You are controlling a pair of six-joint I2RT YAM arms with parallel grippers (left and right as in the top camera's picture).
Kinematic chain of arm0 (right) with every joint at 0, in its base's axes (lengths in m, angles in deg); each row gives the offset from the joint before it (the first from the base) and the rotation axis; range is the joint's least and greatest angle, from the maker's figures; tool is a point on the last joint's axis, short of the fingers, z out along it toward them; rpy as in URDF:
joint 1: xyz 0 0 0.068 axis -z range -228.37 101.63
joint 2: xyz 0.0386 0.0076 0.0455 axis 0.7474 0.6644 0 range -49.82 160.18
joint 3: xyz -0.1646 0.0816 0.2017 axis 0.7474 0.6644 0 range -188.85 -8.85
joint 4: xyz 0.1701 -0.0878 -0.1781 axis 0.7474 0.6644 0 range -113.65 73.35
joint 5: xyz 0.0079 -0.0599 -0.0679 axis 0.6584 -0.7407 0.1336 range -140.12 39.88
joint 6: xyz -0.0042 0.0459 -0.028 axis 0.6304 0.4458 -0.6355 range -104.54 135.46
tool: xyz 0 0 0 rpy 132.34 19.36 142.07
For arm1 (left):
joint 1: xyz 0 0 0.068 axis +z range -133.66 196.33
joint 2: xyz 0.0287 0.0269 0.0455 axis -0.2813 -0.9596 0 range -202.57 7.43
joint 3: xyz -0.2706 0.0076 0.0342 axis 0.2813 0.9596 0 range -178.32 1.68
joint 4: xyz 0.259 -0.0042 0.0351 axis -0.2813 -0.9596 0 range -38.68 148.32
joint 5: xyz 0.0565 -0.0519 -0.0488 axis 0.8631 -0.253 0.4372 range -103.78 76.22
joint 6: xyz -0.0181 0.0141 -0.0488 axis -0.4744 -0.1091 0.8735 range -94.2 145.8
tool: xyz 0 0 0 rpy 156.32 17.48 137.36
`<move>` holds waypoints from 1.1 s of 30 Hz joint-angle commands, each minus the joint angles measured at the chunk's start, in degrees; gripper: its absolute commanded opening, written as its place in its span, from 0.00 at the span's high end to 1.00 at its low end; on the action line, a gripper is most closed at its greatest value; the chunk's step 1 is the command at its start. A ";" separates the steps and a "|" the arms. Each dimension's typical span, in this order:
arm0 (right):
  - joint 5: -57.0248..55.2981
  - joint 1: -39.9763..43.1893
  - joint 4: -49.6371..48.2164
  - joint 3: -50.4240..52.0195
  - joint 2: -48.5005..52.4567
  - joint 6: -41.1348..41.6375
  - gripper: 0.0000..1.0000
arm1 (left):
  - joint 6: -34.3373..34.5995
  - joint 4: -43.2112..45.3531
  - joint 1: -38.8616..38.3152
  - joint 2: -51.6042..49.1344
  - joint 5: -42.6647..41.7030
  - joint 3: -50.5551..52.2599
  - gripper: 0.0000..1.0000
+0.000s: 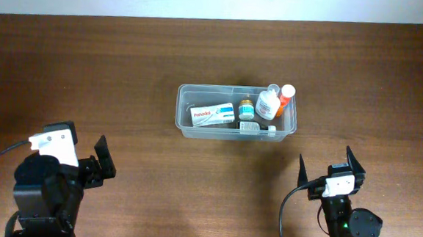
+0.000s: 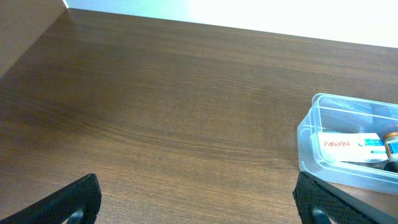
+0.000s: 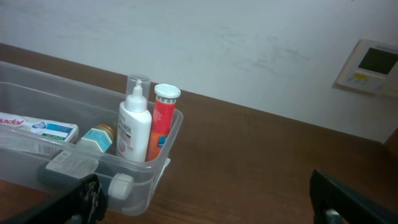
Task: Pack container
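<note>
Right now you have the container [image 1: 182,111] sitting on the dark wooden worktop [image 1: 119,69], a little right of the middle and towards the far side, well apart from both arms. Inside it, a white Panadol box [image 1: 211,116] lies flat at the left end. A small jar [image 1: 247,108] stands beside the box, and a white pump bottle [image 1: 267,103] stands next to that. An orange tube with a white cap [image 1: 286,96] is against the right wall. A small flat grey piece [image 1: 249,126] lies along the near wall, but you cannot tell what it is from here.

Your left hand [image 1: 98,163] is held high at the near left of the worktop. Its fingers are spread wide with nothing between them, and its wrist view shows only the container's left end off to the right. Your right hand [image 1: 326,166] sits near the front, just short of the container's right end, equally wide open and empty.
</note>
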 commanded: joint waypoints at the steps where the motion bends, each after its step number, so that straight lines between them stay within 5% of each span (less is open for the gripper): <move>1: -0.74 -0.33 0.33 0.26 -0.59 0.70 0.02 | 0.50 0.28 0.33 0.11 -0.07 0.24 0.00; 27: -0.72 -0.33 0.33 0.26 -0.59 0.70 0.02 | 0.50 0.28 0.35 0.17 -0.04 0.26 0.00; 33: -0.72 -0.33 0.33 0.26 -0.59 0.70 0.02 | -1.27 -4.50 0.35 8.94 2.16 5.33 0.00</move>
